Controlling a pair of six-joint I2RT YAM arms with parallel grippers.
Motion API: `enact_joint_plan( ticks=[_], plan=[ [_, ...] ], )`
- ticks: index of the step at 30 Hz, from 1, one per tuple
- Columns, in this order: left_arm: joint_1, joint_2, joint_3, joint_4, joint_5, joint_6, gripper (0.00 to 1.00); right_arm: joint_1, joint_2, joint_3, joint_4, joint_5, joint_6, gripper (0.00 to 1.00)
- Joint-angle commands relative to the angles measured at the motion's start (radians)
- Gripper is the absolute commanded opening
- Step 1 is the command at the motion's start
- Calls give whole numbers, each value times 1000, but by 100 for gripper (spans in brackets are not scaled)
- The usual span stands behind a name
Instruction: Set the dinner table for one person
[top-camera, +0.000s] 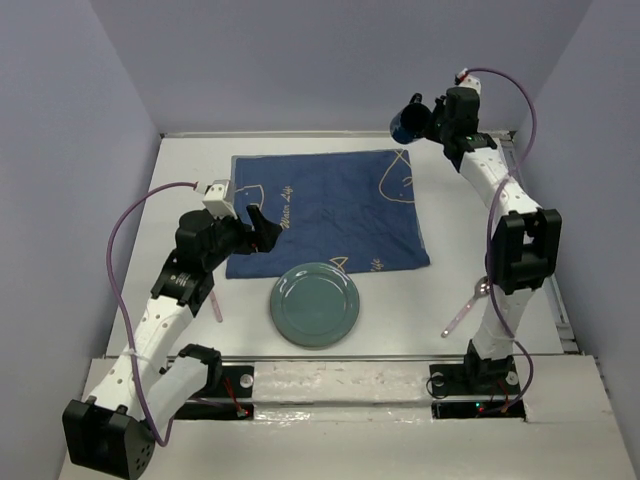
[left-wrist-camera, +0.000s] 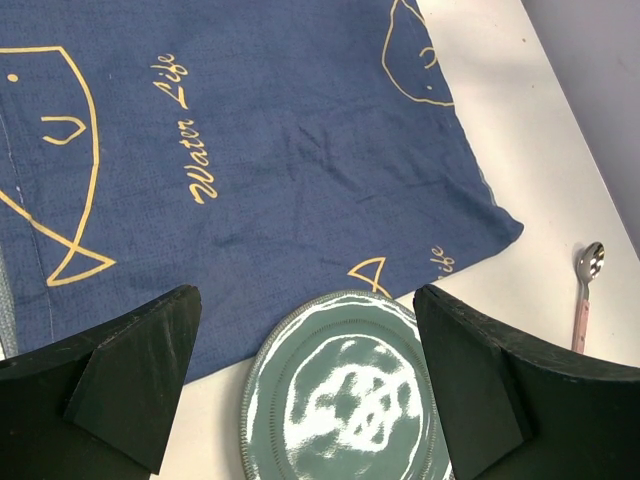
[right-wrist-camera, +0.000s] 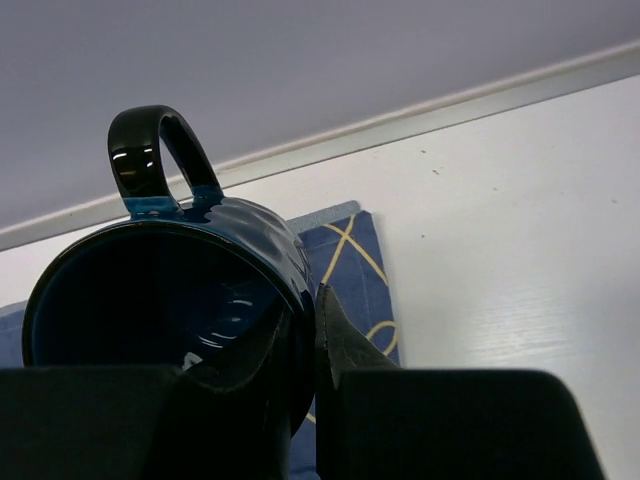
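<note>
The white dinner table (top-camera: 190, 180) carries a dark blue cloth with pale fish outlines (top-camera: 330, 205) and a green plate (top-camera: 315, 304) at the cloth's front edge. My left gripper (top-camera: 262, 228) hangs open and empty over the cloth's front left part; in the left wrist view the left gripper (left-wrist-camera: 305, 380) frames the plate (left-wrist-camera: 340, 400) below it. My right gripper (top-camera: 425, 118) is shut on the rim of a dark blue mug (top-camera: 406, 122), held in the air above the table's far right corner. The mug (right-wrist-camera: 150, 300) fills the left half of the right wrist view, handle up.
A spoon with a pink handle (top-camera: 465, 308) lies on the table right of the plate, beside the right arm; it also shows in the left wrist view (left-wrist-camera: 585, 290). Another pink-handled utensil (top-camera: 215, 303) lies partly under the left arm. Lilac walls close in the table.
</note>
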Motion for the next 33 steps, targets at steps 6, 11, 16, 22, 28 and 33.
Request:
enact_joint_plan(
  ticks=[6, 11, 16, 22, 28, 33],
  plan=[
    [7, 8, 23, 18, 15, 18, 99, 53, 228, 282, -79, 19, -8, 0],
    [8, 11, 24, 17, 9, 21, 99, 53, 283, 299, -89, 16, -8, 0],
    [8, 15, 26, 15, 15, 21, 99, 53, 308, 298, -98, 17, -14, 0],
    [8, 14, 26, 15, 16, 21, 99, 53, 357, 310, -103, 5, -5, 0],
    [8, 17, 27, 14, 19, 23, 99, 62, 406, 368, -132, 22, -10, 0],
    [8, 18, 29, 15, 21, 23, 99, 62, 414, 362, -136, 19, -13, 4]
  ],
)
